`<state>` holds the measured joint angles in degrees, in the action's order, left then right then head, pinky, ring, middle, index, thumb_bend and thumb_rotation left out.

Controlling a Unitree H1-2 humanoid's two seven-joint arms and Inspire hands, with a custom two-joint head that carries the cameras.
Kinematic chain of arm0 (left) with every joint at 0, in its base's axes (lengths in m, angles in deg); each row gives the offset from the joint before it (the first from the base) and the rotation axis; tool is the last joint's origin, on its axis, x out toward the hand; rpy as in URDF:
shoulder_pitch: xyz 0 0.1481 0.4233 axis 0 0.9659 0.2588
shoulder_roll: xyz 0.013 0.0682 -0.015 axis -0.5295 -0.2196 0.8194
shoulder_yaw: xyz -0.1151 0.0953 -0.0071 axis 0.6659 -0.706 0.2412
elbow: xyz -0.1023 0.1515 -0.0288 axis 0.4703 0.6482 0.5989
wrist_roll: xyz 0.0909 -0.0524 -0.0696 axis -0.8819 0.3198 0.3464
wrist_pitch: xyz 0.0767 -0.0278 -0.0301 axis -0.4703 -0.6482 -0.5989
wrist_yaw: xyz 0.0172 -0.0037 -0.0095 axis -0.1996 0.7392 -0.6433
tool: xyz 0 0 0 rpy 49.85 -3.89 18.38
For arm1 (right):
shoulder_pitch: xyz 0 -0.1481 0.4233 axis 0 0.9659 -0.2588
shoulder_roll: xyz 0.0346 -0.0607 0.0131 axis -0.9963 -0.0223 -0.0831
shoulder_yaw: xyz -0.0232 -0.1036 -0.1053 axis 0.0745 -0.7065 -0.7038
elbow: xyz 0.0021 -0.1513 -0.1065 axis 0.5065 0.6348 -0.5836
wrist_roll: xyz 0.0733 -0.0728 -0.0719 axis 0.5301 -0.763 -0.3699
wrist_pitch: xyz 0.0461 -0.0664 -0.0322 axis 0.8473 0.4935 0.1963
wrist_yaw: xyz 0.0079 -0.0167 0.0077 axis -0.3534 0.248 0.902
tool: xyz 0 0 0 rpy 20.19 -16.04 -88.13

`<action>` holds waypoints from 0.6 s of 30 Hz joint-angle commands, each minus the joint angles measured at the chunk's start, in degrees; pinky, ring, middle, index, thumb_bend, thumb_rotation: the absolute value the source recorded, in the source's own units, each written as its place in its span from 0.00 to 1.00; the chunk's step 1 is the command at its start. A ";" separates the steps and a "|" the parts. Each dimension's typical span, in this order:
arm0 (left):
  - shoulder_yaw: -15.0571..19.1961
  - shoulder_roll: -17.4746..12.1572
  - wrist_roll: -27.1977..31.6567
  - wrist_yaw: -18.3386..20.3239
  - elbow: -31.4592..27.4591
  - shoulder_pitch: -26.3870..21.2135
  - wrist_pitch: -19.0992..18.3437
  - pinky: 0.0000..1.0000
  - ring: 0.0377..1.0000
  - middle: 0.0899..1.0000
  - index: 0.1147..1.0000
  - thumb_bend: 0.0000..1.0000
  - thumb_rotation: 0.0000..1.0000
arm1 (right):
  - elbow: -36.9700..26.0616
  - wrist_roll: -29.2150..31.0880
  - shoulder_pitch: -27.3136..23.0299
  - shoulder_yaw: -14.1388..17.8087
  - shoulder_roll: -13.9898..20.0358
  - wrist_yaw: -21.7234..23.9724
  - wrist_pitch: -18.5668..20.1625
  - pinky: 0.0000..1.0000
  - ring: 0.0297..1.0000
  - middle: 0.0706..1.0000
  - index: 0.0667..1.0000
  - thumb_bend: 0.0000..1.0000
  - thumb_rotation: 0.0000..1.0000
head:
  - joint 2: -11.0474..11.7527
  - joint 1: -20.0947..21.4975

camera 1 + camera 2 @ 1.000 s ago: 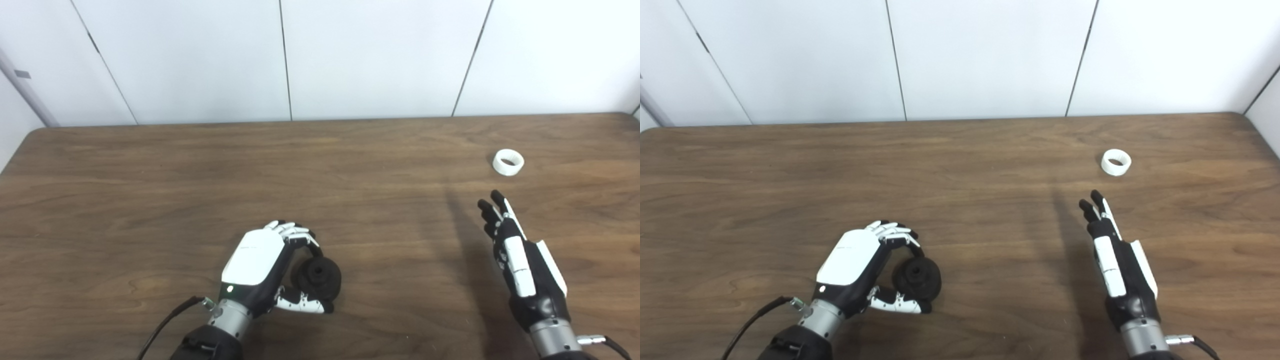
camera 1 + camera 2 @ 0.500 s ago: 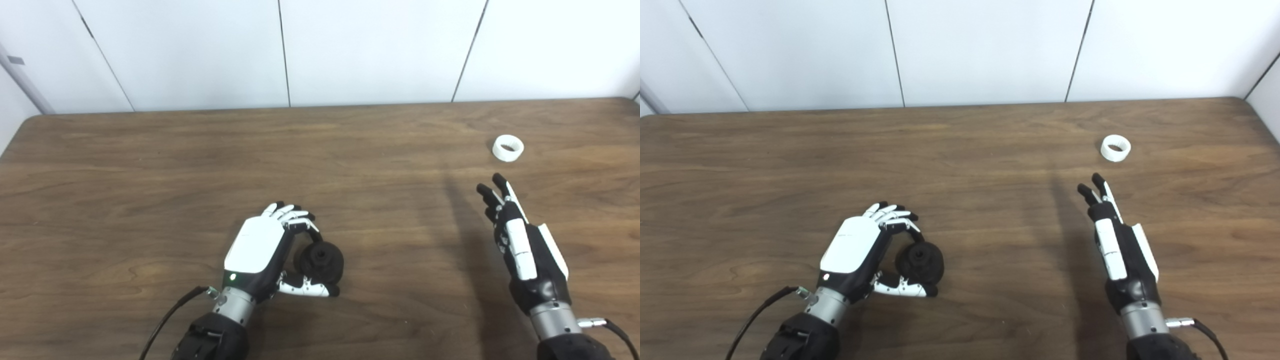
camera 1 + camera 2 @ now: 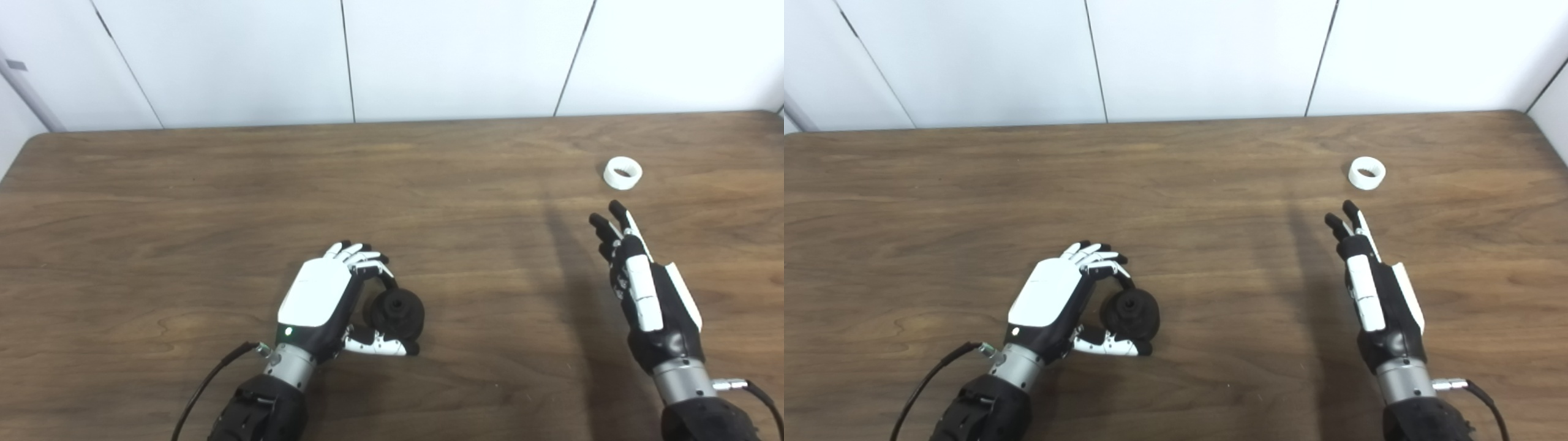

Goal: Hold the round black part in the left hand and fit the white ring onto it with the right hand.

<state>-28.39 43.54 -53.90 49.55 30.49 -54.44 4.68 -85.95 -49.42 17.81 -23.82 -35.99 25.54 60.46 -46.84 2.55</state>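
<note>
Dark wooden table is seen spanning the view, backed by white wall panels. Left hand is positioned at near centre, its fingers curled over and its thumb under the round black part, which is gripped between them low over the table. Right hand is held edge-on at the right, fingers extended and apart, nothing held. White ring is seen lying flat on the table, just beyond the right fingertips, not touched
</note>
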 commanded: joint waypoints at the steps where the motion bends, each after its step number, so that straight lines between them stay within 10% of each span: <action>1: -0.51 -0.89 -1.10 2.66 1.19 1.17 -1.34 0.94 0.88 0.77 0.42 0.53 0.06 | -2.19 0.65 -1.53 0.80 -0.30 -0.35 -0.78 1.00 0.98 0.93 0.99 0.58 1.00 | -0.01 0.02; 18: 0.21 -1.50 -0.67 2.70 1.67 1.51 -0.90 0.95 0.88 0.77 0.42 0.52 0.05 | -5.83 -3.41 -7.53 3.97 3.16 -0.78 4.73 1.00 0.98 0.94 0.97 0.58 1.00 | 0.03 3.60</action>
<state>-28.02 43.41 -53.50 50.65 30.56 -54.37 4.68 -89.17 -52.44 11.84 -20.84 -33.87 24.93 65.61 -46.76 6.06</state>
